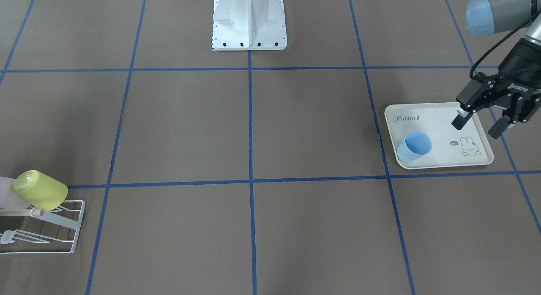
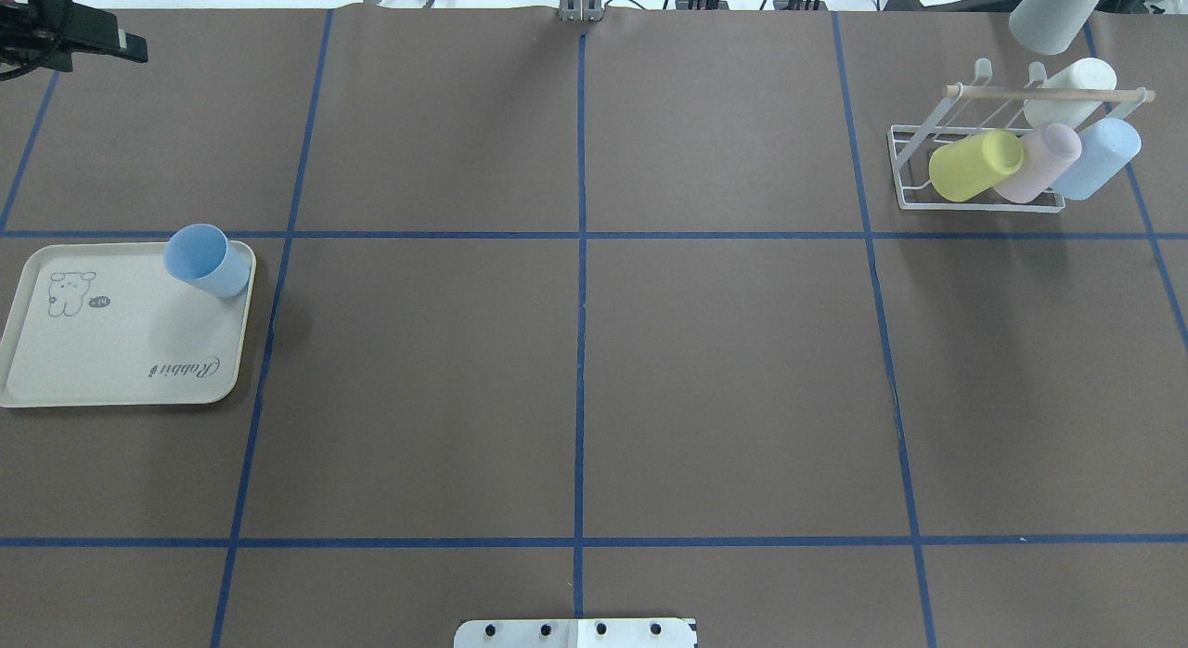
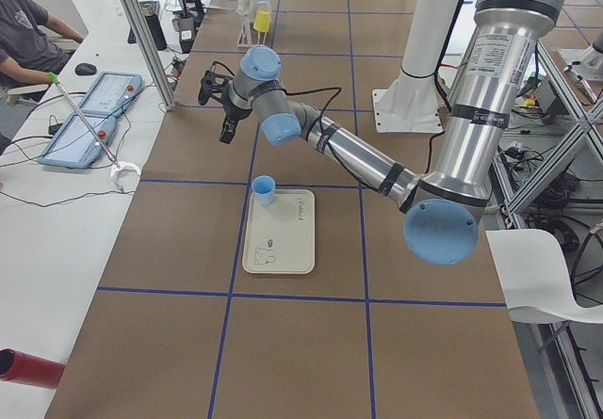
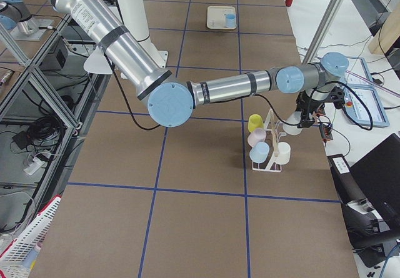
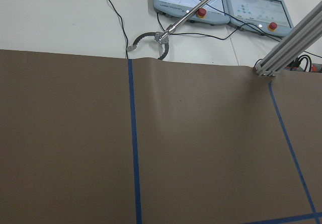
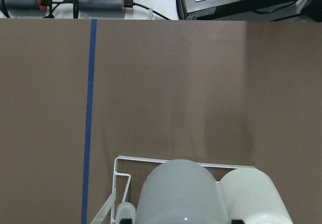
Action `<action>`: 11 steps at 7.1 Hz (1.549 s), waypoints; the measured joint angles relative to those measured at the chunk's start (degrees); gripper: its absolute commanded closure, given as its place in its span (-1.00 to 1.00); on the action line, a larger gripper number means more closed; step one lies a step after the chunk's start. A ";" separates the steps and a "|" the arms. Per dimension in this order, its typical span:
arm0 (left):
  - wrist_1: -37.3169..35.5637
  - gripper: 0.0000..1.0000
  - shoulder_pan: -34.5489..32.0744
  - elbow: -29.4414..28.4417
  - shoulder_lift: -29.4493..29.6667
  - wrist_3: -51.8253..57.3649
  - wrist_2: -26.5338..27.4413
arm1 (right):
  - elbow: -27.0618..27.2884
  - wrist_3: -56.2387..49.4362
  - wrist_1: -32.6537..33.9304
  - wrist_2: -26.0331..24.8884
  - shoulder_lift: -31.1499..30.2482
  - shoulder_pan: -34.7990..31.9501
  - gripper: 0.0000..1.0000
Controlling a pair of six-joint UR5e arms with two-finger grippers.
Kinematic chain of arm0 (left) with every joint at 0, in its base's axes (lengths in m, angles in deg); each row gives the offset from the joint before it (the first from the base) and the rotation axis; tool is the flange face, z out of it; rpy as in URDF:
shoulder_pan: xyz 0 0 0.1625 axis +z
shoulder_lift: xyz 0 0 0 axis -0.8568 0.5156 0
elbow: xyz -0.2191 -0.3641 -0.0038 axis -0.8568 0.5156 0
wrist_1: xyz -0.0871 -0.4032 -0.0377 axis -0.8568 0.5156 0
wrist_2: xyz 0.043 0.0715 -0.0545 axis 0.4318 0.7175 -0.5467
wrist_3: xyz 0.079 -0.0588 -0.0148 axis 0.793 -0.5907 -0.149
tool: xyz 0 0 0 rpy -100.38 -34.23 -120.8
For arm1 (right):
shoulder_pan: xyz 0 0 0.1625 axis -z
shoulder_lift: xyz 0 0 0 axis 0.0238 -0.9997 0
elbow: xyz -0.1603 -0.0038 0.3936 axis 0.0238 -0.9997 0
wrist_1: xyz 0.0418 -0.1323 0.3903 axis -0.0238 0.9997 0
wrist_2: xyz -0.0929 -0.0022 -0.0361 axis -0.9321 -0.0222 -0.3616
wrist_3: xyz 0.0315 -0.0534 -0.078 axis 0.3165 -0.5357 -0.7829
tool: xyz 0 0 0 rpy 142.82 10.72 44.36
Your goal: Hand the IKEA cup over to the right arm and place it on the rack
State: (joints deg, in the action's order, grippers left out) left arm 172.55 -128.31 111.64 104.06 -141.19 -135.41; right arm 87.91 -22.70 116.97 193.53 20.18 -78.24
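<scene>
Left gripper (image 1: 479, 126): jaws apart, holding nothing, raised near the cream tray (image 1: 439, 117). It is well apart from the blue cup (image 1: 414, 146), which stands upright, mouth up, in one corner of that tray.

Right gripper (image 4: 302, 120): the jaws are holding a cup. Just under it this pale grey cup (image 2: 1056, 17), smooth, tapered and tilted, hangs above the rack (image 2: 897, 165), near its wooden dowel (image 2: 993, 92).

The rack carries four tilted cups: yellow (image 2: 974, 165), pink (image 2: 1039, 163), light blue (image 2: 1100, 158) and white (image 2: 1077, 82). Tray and rack sit well apart on the brown counter (image 2: 724, 379).
</scene>
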 measured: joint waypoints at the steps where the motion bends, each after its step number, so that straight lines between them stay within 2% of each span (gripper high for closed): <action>1: 0.00 -1.00 0.00 -0.04 0.00 0.00 0.00 | -0.40 -0.03 -0.01 0.00 -0.09 0.35 0.71; 6: 0.00 -1.00 0.09 -0.18 -0.06 0.00 0.00 | -0.85 -0.20 0.00 -0.12 -0.78 1.25 0.68; 11: 0.00 -1.00 0.17 -0.20 -0.09 0.00 0.00 | -0.85 -0.22 -0.02 -0.28 -2.65 2.27 0.54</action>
State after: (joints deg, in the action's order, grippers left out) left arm 172.55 -128.15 111.44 103.96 -141.19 -135.41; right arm 87.06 -22.92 116.94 193.26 17.52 -75.96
